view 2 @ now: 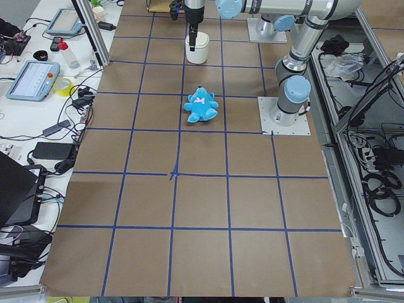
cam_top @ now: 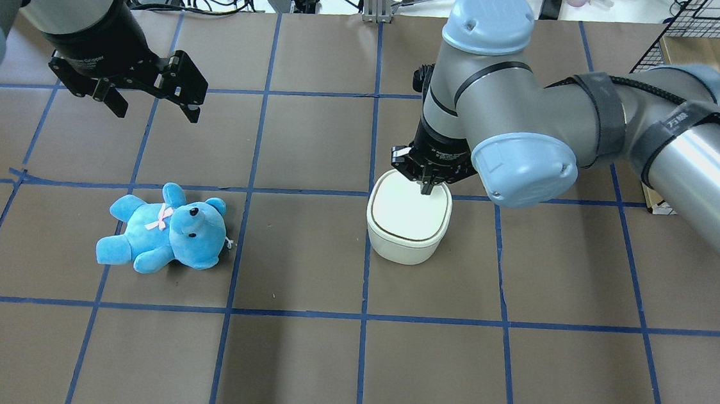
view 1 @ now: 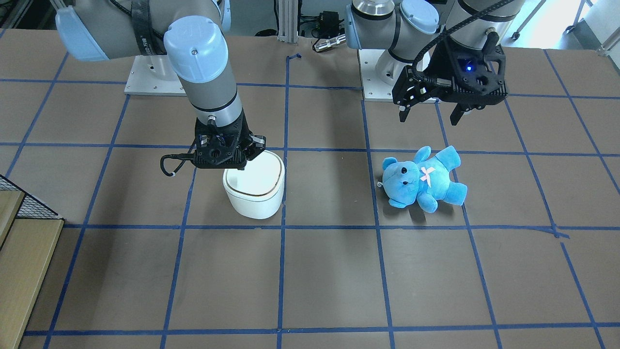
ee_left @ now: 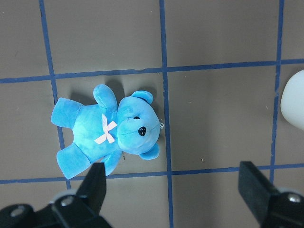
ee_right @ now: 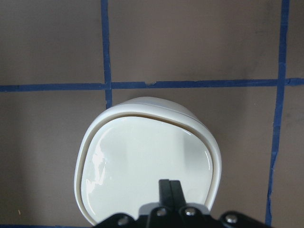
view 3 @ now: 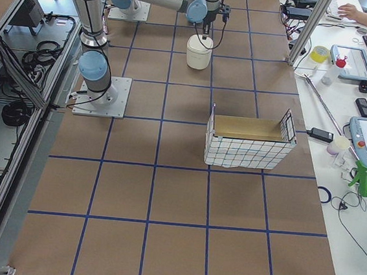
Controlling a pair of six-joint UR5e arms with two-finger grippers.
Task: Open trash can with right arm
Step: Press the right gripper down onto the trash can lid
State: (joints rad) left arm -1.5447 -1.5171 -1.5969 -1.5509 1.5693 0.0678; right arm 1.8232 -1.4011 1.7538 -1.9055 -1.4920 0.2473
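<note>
**Two shut fingers over a closed lid**

The right gripper [ee_right: 169, 186] has its fingers pressed together and holds nothing. It points straight down over the lid [cam_top: 407, 211] of the trash can [cam_top: 401, 249]. In the right wrist view its tips sit above the part of the lid nearest that camera. Whether they touch the plastic cannot be told from any view.

The can stands upright on the table [cam_top: 296, 364], just on the right arm's side of a blue tape line. Its lid lies flat inside the rim, with the thin dark seam running round it. The wrist view shows a slightly wider crescent of rim at the far side.

The can looks like light, stiff, glossy plastic, so it would probably slide or tip under a sideways push. The lid sits flush and shows no handle or lip, which leaves two fingers nothing to pinch. The likeliest way to work it is a short vertical press close to one edge. That may rock or release the opposite edge, while a slanted press could skate off the smooth surface.

The left gripper [cam_top: 156, 112] hangs wide open and empty above the table. It is well apart from the can, with a blue teddy bear [cam_top: 165, 228] lying below it.
</note>
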